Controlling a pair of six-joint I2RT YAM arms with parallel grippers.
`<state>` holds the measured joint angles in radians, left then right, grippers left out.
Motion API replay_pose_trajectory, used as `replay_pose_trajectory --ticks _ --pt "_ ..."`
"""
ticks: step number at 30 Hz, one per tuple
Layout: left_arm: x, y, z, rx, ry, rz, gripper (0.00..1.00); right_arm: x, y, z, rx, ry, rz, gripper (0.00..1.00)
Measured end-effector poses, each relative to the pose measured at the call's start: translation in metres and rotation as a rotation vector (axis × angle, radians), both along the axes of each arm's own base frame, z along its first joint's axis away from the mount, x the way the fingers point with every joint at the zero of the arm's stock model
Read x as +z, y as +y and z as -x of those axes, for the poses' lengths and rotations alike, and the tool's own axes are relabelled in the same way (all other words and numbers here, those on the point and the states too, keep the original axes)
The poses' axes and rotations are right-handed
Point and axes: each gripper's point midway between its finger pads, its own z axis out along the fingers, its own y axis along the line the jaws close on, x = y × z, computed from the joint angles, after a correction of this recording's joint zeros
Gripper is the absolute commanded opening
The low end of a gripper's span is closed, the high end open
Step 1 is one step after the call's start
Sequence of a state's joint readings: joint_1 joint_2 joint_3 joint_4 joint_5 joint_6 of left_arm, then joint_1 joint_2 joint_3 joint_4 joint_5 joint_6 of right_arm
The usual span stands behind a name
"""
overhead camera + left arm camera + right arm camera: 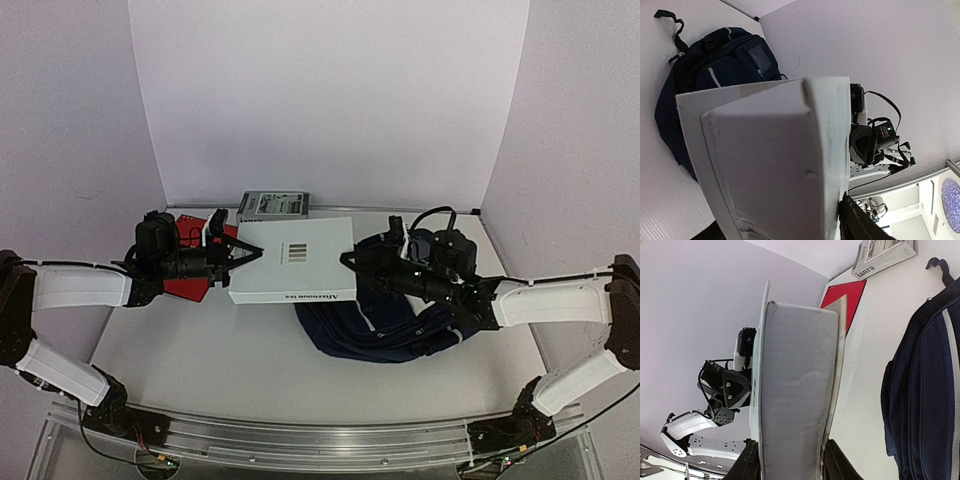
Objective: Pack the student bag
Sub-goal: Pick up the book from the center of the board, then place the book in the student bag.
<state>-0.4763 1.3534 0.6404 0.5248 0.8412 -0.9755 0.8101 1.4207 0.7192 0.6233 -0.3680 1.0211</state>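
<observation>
The right gripper (350,258) is clamping the white box (295,262) at its 3 o'clock end. The left gripper (245,265) is straddling the 9 o'clock end, and I cannot tell whether it is gripping. The student bag (340,335) is lying on the worktop (200,350) at 5 o'clock, so both arms should be keeping the box level while lowering.

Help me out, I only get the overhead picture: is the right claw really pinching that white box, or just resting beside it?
Observer: Its own camera shows the right claw with one finger against each side of the white box at its end, so it is pinching it.
Operator: And the dark bundle under that arm?
Observer: The left arm's camera shows it in part: a navy backpack lying on the table, front pockets facing up, with a strap loop at its top.
</observation>
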Motion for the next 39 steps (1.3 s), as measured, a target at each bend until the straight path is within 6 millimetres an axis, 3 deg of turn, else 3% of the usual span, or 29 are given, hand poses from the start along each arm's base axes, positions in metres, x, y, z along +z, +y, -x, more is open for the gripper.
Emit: replay_pose_trajectory --ticks 6,12,15,18,23,30,35,39 --pt "0.012 0.004 0.002 0.01 0.009 0.044 0.31 0.0 0.001 -0.001 0.006 -0.016 0.012 0.48" --pt "0.011 0.013 0.003 0.071 0.048 0.022 0.28 -0.006 -0.002 -0.011 -0.031 -0.062 0.131 0.72" --pt "0.0 0.03 -0.009 0.146 0.109 -0.012 0.26 -0.007 -0.007 -0.022 -0.074 -0.102 0.241 0.8" --pt "-0.008 0.06 -0.028 0.259 0.156 -0.029 0.25 -0.012 -0.016 -0.031 -0.119 -0.129 0.358 0.83" --pt "-0.018 0.102 -0.046 0.419 0.2 -0.066 0.26 -0.028 -0.019 -0.045 -0.19 -0.15 0.596 0.68" --pt "-0.039 0.135 -0.046 0.547 0.25 -0.173 0.28 -0.087 0.013 -0.052 -0.168 -0.175 0.96 0.58" --pt "-0.051 0.144 -0.039 0.575 0.273 -0.239 0.28 -0.137 0.021 -0.051 -0.144 -0.166 1.171 0.49" --pt "-0.051 0.145 -0.036 0.571 0.267 -0.252 0.28 -0.16 0.015 -0.06 -0.168 -0.154 1.287 0.46"
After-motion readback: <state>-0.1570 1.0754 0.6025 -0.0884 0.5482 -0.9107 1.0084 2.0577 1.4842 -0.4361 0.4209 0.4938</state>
